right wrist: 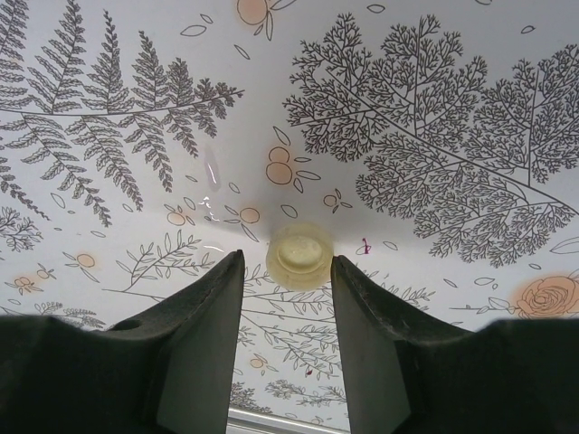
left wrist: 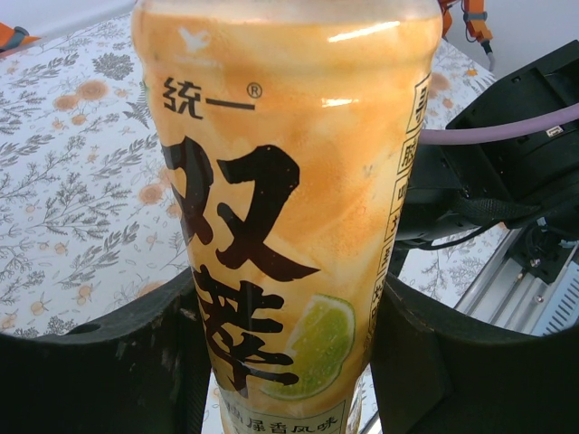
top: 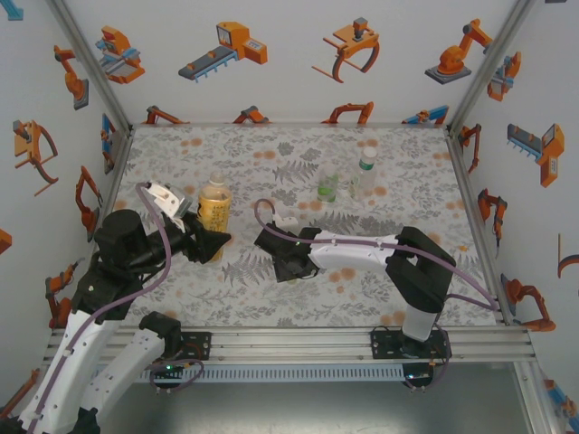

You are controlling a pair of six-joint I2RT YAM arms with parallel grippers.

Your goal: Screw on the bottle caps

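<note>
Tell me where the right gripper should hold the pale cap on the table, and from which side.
I would grip the pale cap across its round side wall, coming down from above. It lies flat on the table, low and circular, so only the wall offers opposing faces. The right gripper hangs over it, fingers either side.

The floral-patterned worktop (top: pixel 425 199) lies bare at 6 and 11 o'clock. At 9 o'clock the amber plastic bottle with a yellow label (top: pixel 214 206) fills the left hand (top: pixel 215 242). At 1 o'clock a shorter clear plastic bottle (top: pixel 327 186) and a taller clear plastic bottle (top: pixel 365 174) stand near each other, blocking passage.
</note>
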